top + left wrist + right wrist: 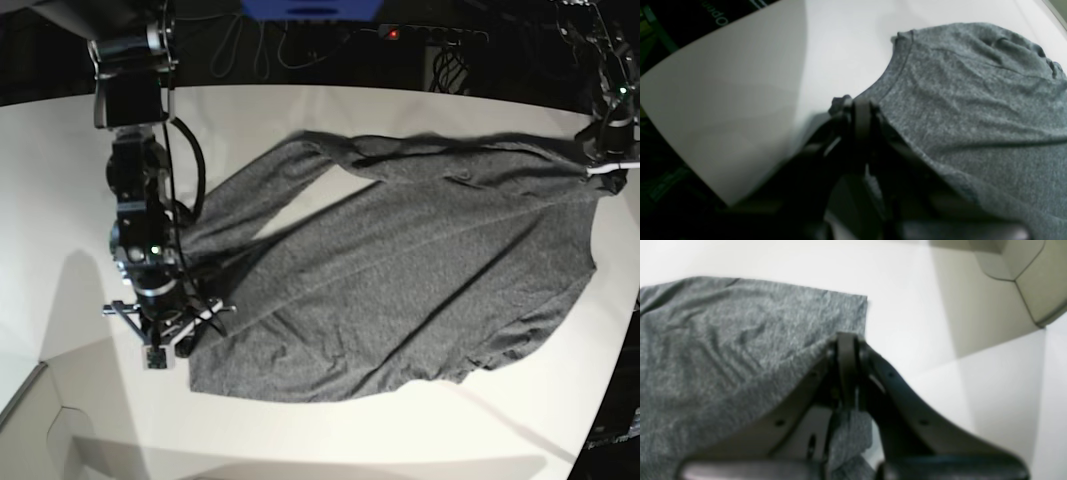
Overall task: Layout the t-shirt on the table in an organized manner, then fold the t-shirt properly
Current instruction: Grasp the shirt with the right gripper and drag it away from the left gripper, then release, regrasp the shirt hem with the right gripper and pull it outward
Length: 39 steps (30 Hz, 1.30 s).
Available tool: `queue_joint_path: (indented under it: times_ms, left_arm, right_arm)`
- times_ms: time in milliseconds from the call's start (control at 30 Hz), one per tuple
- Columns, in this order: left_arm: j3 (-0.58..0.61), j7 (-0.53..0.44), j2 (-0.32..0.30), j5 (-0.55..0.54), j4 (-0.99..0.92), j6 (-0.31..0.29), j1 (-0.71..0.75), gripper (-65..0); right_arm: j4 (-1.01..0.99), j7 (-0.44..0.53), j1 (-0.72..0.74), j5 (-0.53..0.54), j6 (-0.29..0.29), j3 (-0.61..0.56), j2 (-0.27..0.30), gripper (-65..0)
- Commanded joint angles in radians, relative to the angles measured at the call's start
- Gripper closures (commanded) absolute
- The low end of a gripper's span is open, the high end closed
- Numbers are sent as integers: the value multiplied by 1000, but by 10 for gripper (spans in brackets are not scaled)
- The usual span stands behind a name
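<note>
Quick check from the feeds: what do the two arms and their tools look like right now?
Both arms are black, built of boxy stacked segments. The right arm carries looping black cables and a small green light. Its right tool has dark, curved fingers with small holes. The left tool is black too; its arm shows a green light.

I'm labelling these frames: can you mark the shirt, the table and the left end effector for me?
shirt [420, 270]: base view, middle of the body.
table [330, 440]: base view, bare near edge.
left end effector [857, 106]: left wrist view, tips shut on the shirt's edge by the neckline.
</note>
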Motion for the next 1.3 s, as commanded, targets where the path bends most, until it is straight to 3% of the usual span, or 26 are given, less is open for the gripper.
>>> queue_joint_path:
  times_ms: [0,167,267,500,633,767,967,1267]
  left_arm:
    - [-6,-26,-18,0,11,-3,-4,-3]
    - [-6,-26,-18,0,7,-3,-7,-3]
    - [-6,-26,-18,2,7,-3,-18,-3]
    - [-6,-26,-12,2,7,-3,-18,-3]
    - [-6,-26,-12,-1,7,-3,-18,-3]
    - [-6,-26,-12,-6,7,-3,-18,-3]
    - [-6,-26,-12,-7,7,-3,-18,-3]
    - [-6,-26,-12,-6,5,-3,-18,-3]
  right_arm:
    - [-11,27,37,-2,1,1,-2,0]
    - [-103,14,81,-2,1,-1,1,0]
    - [-95,-50,80,-2,1,-1,34,-12]
    - [66,-59,-39,-2,1,7,84,-281]
    - [149,-56,-149,-2,1,10,83,-353]
    - [120,-55,-194,1,1,10,60,-298]
    - [40,-55,-220,1,-2,9,12,0]
    - [25,-58,-349,-2,-4,9,18,0]
